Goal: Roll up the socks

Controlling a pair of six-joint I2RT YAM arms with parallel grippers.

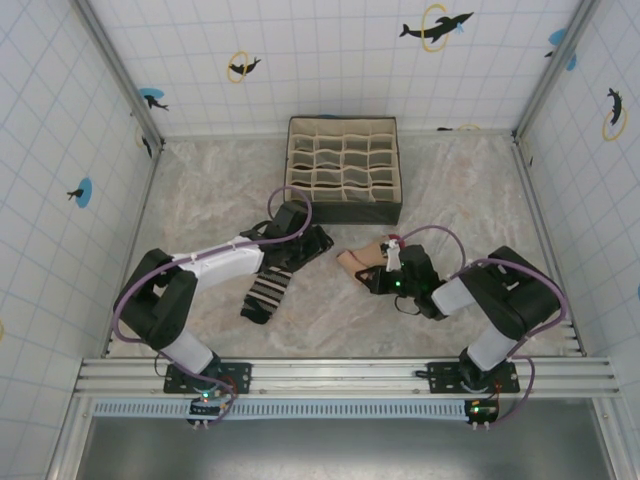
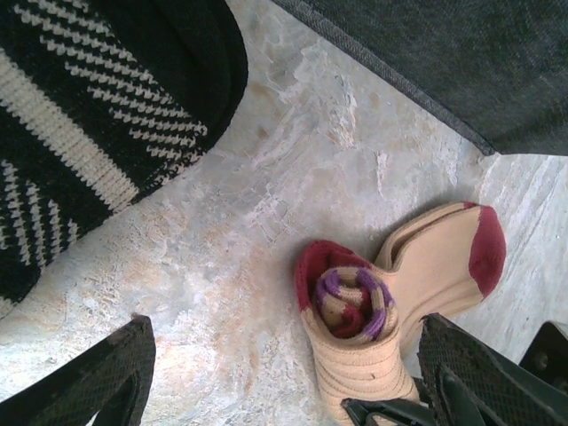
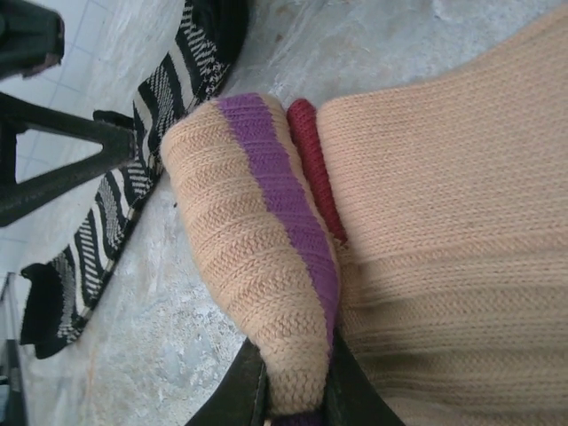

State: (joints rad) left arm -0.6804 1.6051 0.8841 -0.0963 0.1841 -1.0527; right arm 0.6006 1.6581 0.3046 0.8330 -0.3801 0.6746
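Note:
The tan sock (image 2: 359, 342) lies partly rolled on the table, its dark red and purple-striped core showing at the roll's end and its red toe (image 2: 487, 248) pointing away. My right gripper (image 3: 295, 395) is shut on a fold of this sock (image 3: 257, 257) at the roll's edge. In the top view that gripper (image 1: 380, 272) sits right of centre on the tan sock (image 1: 357, 260). The striped sock (image 1: 267, 291) lies flat left of centre. My left gripper (image 1: 303, 238) stands open just past its far end, its fingers (image 2: 93, 382) wide apart above the table, the tan sock's rolled end showing between them.
The beige gridded organiser box (image 1: 343, 168) stands at the back centre, its dark wall (image 2: 461, 62) close behind the left gripper. Tiled walls enclose the table on three sides. The striped sock (image 3: 106, 231) and a left-gripper finger (image 3: 62, 173) show left of the tan roll.

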